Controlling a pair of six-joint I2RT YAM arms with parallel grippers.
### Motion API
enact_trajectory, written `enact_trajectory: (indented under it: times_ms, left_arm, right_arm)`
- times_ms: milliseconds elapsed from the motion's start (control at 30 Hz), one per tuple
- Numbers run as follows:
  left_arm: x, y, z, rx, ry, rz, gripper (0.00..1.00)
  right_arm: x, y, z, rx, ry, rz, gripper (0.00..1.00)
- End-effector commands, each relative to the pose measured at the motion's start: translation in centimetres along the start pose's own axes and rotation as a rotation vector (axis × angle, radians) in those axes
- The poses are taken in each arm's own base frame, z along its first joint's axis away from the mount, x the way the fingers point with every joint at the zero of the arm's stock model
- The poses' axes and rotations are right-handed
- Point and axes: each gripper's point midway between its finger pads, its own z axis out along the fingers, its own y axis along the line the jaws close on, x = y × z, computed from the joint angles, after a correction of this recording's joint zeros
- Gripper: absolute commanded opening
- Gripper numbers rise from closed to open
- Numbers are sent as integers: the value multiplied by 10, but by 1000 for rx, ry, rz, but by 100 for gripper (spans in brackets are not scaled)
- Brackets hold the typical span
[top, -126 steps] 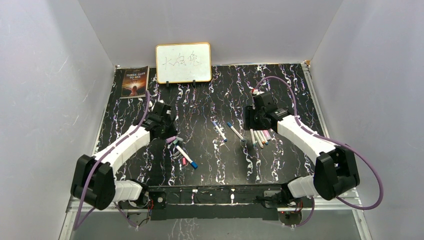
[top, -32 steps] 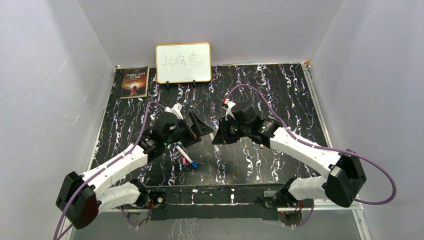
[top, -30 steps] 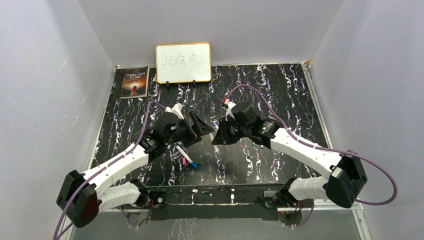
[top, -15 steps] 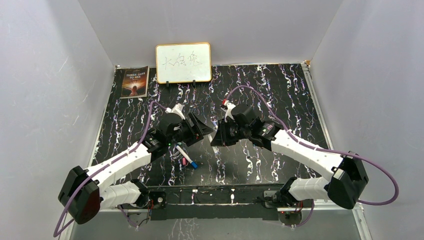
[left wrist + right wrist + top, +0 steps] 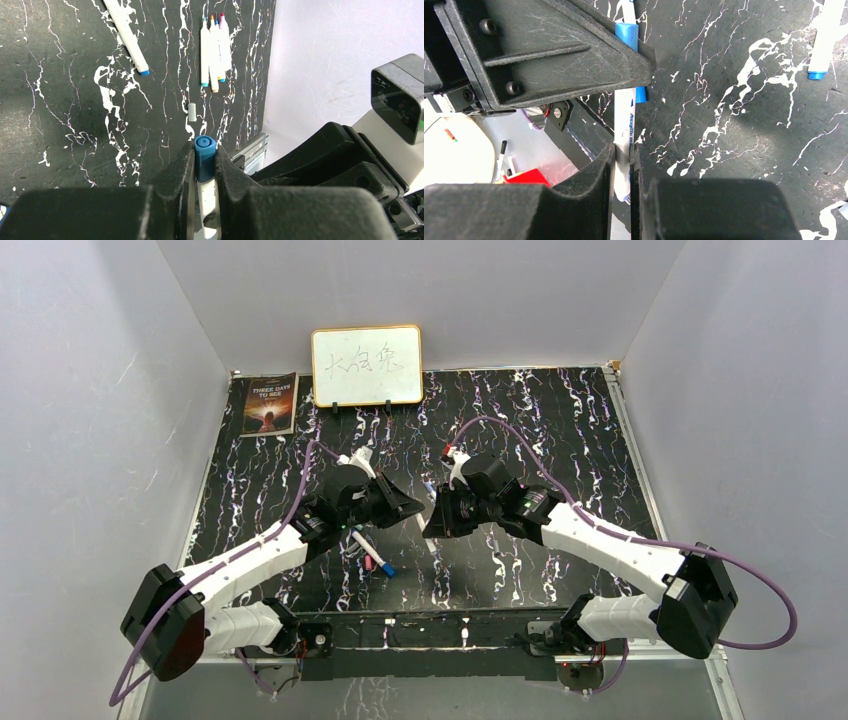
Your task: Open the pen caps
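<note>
Marker (image 5: pixel 206 197) hangs at centre of the top view, held at both ends: left gripper (image 5: pixel 204 160) clamped on its blue cap (image 5: pixel 205 149), right gripper (image 5: pixel 623 150) pinched on the white barrel (image 5: pixel 623 120). Its long axis runs between them, favouring a straight pull apart.

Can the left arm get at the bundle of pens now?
Probably not yet: left pincer is shut on the blue cap of the pen the right pincer holds; the bundle lies beneath the right arm.
</note>
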Motion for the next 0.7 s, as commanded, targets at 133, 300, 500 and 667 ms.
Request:
enact_trajectory:
  times_ms: [133,300,500,667]
  left_arm:
    - [2,-5,-2,4,4,19,0]
    - [3,-8,-2,11,6,25,0]
    - [3,-11,-3,16,3,33,0]
    - [-3,-7,-4,-14,-26,52,0]
  right_arm:
    - [-23,13,2,-35,-73,-28,38]
    - [-28,14,16,-36,-55,-38,40]
    - [-22,10,29,-41,-27,-37,25]
    - [-9,12,20,-42,-20,-34,0]
